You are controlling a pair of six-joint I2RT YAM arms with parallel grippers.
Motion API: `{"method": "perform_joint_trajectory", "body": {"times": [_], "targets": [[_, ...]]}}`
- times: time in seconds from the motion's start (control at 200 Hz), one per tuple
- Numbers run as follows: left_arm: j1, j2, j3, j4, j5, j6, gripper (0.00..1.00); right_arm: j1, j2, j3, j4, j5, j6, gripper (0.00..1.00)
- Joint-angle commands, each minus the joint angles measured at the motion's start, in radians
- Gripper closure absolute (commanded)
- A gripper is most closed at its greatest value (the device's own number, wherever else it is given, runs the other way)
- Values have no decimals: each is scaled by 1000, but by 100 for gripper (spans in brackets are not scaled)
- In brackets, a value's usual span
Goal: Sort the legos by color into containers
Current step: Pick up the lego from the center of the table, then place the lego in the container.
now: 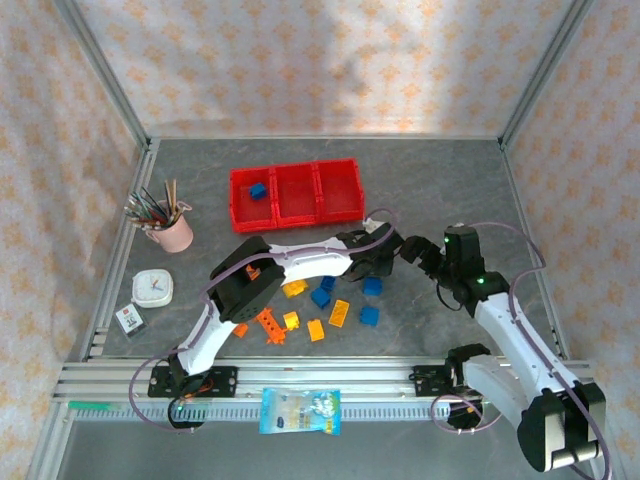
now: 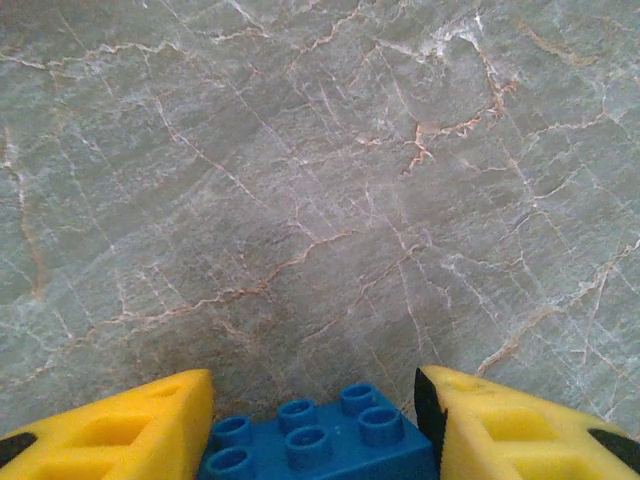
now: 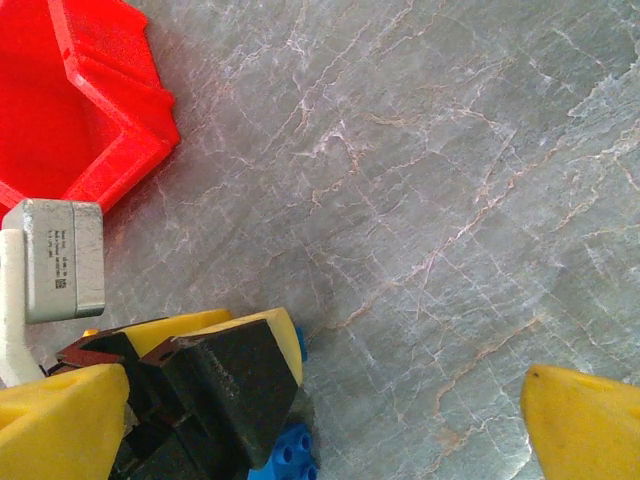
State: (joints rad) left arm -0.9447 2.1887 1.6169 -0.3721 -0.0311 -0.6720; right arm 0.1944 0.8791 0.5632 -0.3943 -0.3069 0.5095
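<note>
The left gripper (image 2: 312,388) is closed on a blue brick (image 2: 320,445). Its 2 yellow fingers (image 2: 120,425) are set against the brick's left and right sides, studs up, over the grey marbled table (image 2: 300,180). Whether the brick is lifted off the surface cannot be told.

From above, the left gripper (image 1: 376,256) is found near the middle of the table (image 1: 450,180), just near of the right end of the red bins (image 1: 297,205). The right gripper (image 1: 413,250) is placed just to its right, with its jaws spread wide and nothing held. In the right wrist view, the left gripper's black body is seen beside the right gripper's (image 3: 325,395) left finger (image 3: 60,420), and a corner of the red bins (image 3: 90,130) lies at the far left.

The loose legos (image 1: 339,312), blue, yellow-orange and orange, are scattered on the table near of both grippers. 1 blue lego (image 1: 258,190) lies in the left bin; the other 2 bins show bare floors.

A pink cup of pens (image 1: 172,232) stands at the left.
</note>
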Motion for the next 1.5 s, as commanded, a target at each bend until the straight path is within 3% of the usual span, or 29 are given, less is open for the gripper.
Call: {"method": "perform_joint_trajectory", "body": {"times": [0.0,0.18,0.38,0.766,0.986,1.211,1.497], "targets": [[-7,-89,-1,-18,-46,23,48,-5,-24,46,-10,1,-33,0],[3,-192,-60,-21,-117,40,48,-6,-17,105,-14,-34,-82,0],[53,-369,-186,-21,-210,44,48,12,26,146,71,-159,-108,0],[286,-579,-406,-31,-331,72,49,260,219,229,261,-109,-62,0],[442,-595,-440,17,-309,126,50,323,290,239,345,-110,-21,0],[565,-511,-410,60,-261,163,50,346,343,238,382,-107,-6,0],[643,-375,-302,91,-234,197,49,347,346,232,394,-92,-3,0]]}}
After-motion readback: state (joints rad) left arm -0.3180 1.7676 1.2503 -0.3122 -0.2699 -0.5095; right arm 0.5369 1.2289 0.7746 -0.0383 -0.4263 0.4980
